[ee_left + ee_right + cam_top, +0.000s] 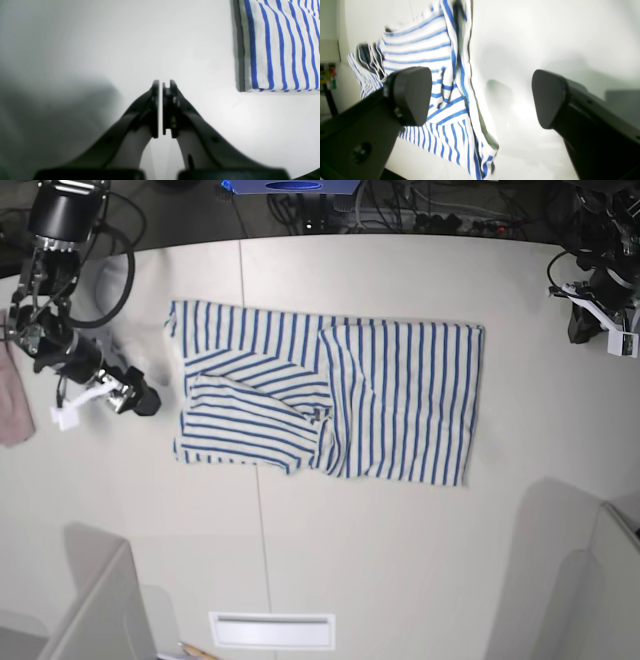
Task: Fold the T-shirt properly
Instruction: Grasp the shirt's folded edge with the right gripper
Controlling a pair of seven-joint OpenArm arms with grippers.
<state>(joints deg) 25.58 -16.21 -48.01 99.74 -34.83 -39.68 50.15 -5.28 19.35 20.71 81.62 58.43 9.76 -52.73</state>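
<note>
T-shirt [330,402] lay flat on the white desk [400,560], roughly mid-desk, partly folded: sleeves turned in over the body, the side nearer the right arm bunched in overlapping layers, the other half smooth. Judged: side folds made, cross fold outstanding.

Right gripper [480,100] sat just beside the shirt's edge, jaws spread wide with nothing between them; striped cloth lay beneath and behind one finger, not pinched. Likely placed there because it was working that bunched side.

Left gripper [163,110] was parked well away, near the far desk corner, jaws closed on nothing; only a neat folded shirt edge showed in its wrist view. Presumably kept clear of the cloth.

Containers: none seen. A pinkish cloth [14,405] hung at the desk's edge, uninvolved.
</note>
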